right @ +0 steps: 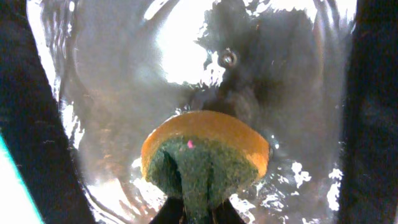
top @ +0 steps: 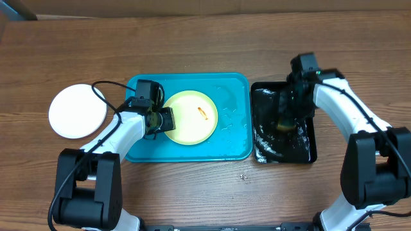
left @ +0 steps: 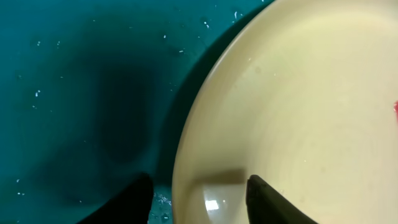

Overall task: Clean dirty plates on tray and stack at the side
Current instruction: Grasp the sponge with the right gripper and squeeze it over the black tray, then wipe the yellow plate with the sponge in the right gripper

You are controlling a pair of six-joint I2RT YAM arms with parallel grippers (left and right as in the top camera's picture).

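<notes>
A pale yellow-green plate [top: 192, 115] with an orange smear lies in the turquoise tray [top: 234, 146]. My left gripper [top: 168, 120] is open at the plate's left rim. In the left wrist view the plate's rim [left: 298, 93] sits between the two fingers [left: 199, 200], with wet tray floor [left: 74, 93] beside it. A white plate [top: 78, 110] lies on the table left of the tray. No other plate shows. My right gripper [top: 288, 120] is over the black tray, shut [right: 199, 214] on a green and orange sponge [right: 205, 155].
The narrow black tray [top: 264, 149] stands right of the turquoise tray and holds water [right: 124, 74]. Water drops lie on the turquoise tray's right side. Wooden table [top: 192, 192] lies all around.
</notes>
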